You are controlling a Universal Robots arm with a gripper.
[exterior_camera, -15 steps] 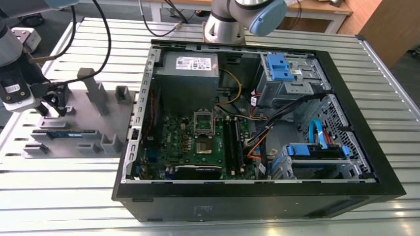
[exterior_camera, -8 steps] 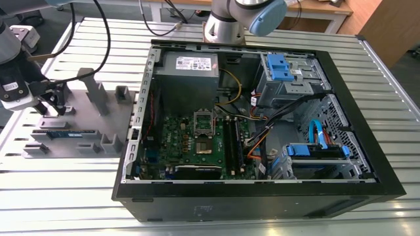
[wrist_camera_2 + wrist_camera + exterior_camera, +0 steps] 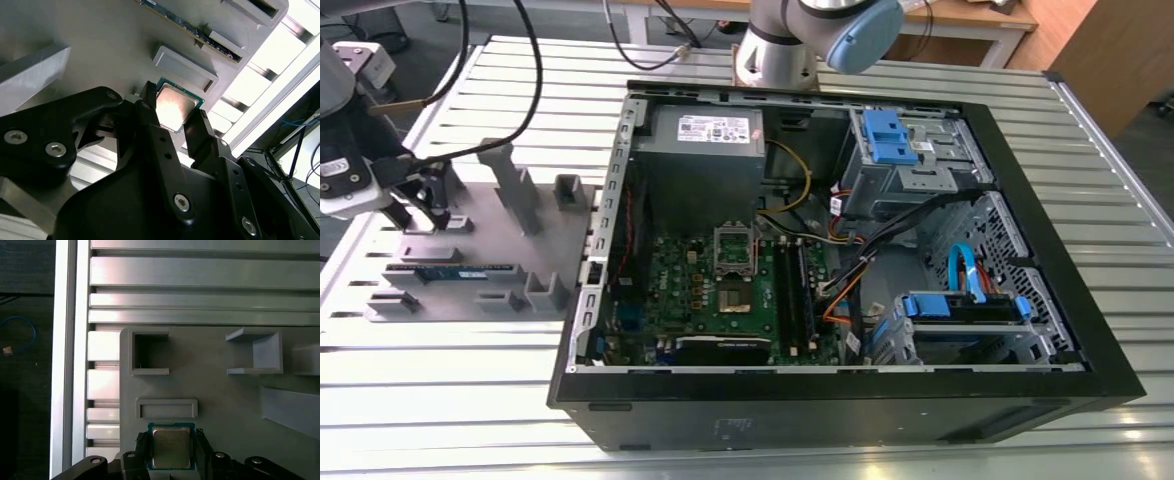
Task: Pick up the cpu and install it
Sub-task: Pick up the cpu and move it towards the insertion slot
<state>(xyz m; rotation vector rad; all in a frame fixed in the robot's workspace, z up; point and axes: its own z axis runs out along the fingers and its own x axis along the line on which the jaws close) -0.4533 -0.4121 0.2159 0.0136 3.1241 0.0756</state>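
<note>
Surface: ribbed aluminium tabletop (image 3: 480, 390), made of long parallel silver slats with dark grooves between them. Wooden furniture (image 3: 987, 15) stands at the far edge. In the first wrist view a dark floor lies beyond the tabletop's edge, with a loop of blue cable (image 3: 25, 332) on it.

Exterior view's right: black computer case (image 3: 1067, 300) lying on its side, open. Inside it are a green motherboard (image 3: 707, 290) with a bare metal-framed socket (image 3: 734, 255), a grey power supply (image 3: 707, 135) at the far end, and blue plastic drive brackets (image 3: 894, 135).

Exterior view's left: matte grey fixture plate (image 3: 494, 250) with moulded upright posts and pockets. A long blue-green memory stick (image 3: 460, 270) lies in a slot near its middle.

The gripper (image 3: 424, 210) hangs over the far left part of the plate. Its black fingers (image 3: 142, 452) have a jointed, bolted build.

The cpu (image 3: 171, 452) is a small flat square with a brushed silvery lid and a thin green edge. It sits at the plate's left end, just beside a low raised rectangular frame (image 3: 166, 409). An empty square pocket (image 3: 150, 352) lies further along.

In both wrist views the gripper (image 3: 172, 103) is clenched on the cpu (image 3: 175, 107), one fingertip against each of two opposite edges. I cannot tell whether the chip is lifted clear of the plate or resting on it.
</note>
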